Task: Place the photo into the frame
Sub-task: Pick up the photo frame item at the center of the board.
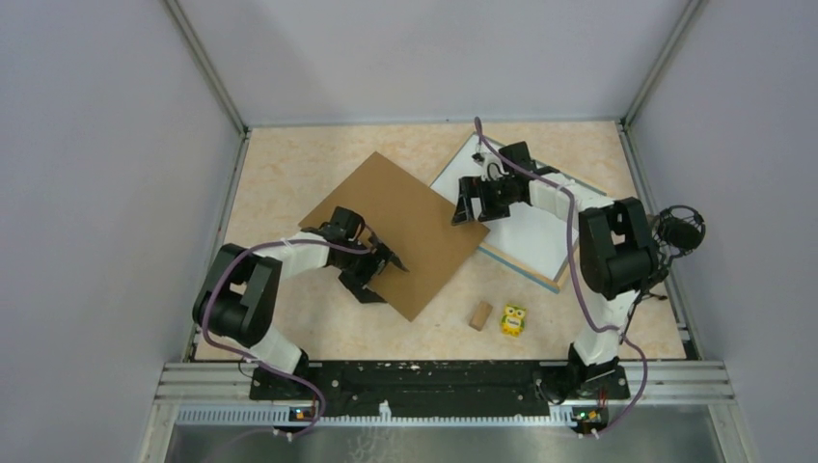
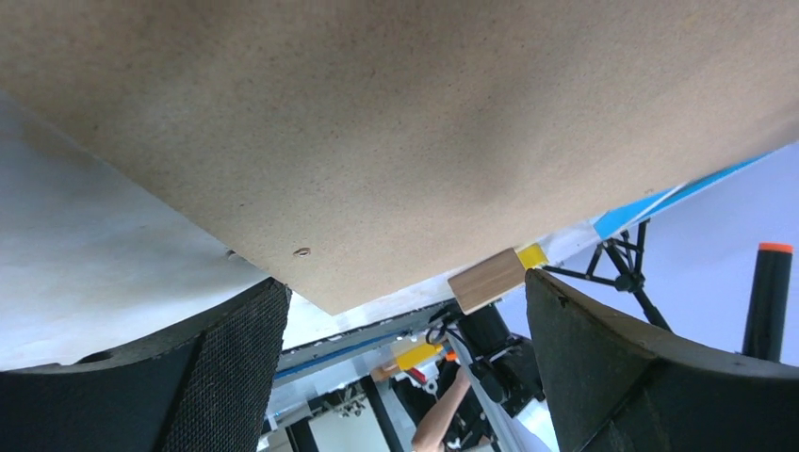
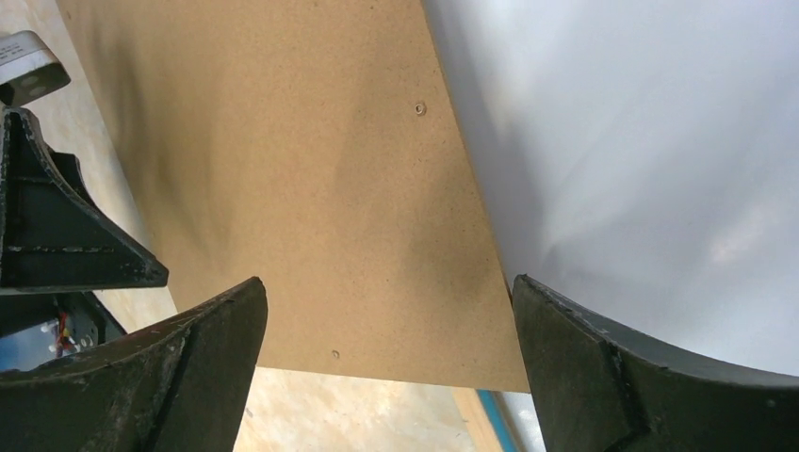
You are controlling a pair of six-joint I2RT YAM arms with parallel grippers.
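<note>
The board lies mid-picture on the tabletop, its right corner at the left edge of the frame. My left end effector is at the board's lower edge, my right end effector at its right corner. Below the frame, a block lies left of a toy.

top view looks straight down; both wrist views closely share the board.

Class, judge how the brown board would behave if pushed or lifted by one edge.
The brown board is probably stiff: its edges run straight. It looks thin, so it is likely light for its size. Lying roughly flat on the table, it should slide rather than tip; its matte, grainy face suggests fair grip.
</note>
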